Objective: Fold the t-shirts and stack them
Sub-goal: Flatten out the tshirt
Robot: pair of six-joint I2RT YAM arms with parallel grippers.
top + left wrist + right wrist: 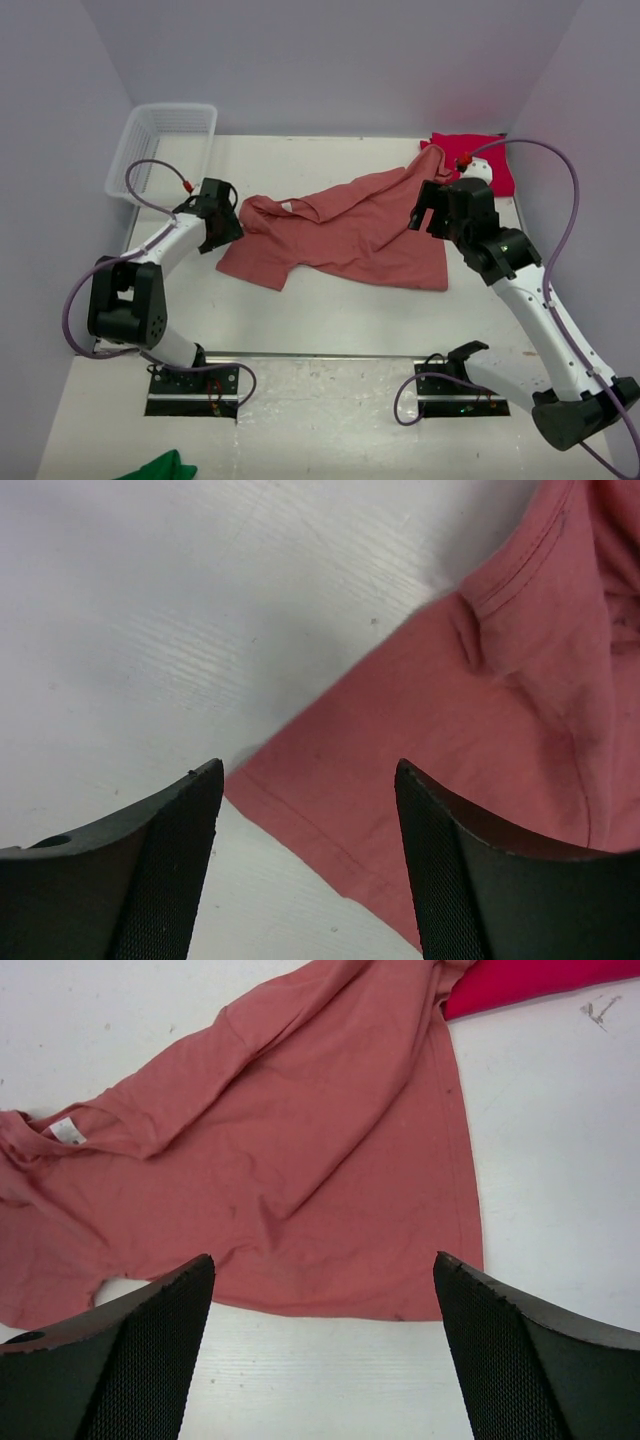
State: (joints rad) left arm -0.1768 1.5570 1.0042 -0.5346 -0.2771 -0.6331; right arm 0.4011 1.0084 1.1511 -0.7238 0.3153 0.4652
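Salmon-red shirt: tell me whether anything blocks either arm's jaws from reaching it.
Nothing visible does. In both wrist views the open jaws hang over the salmon-red shirt, with no other object between; the crimson shirt lies at its far right corner.

A flat white table with a faint wood grain fills a small booth. Plain pale lavender-grey walls close it in on three sides: a back wall along the far edge, a left wall and a right wall. A white plastic mesh basket sits at the far left corner. A thin dark seam runs parallel to the near edge, and the strip in front of it is lightly scuffed. Light is soft and even, with faint shadows.
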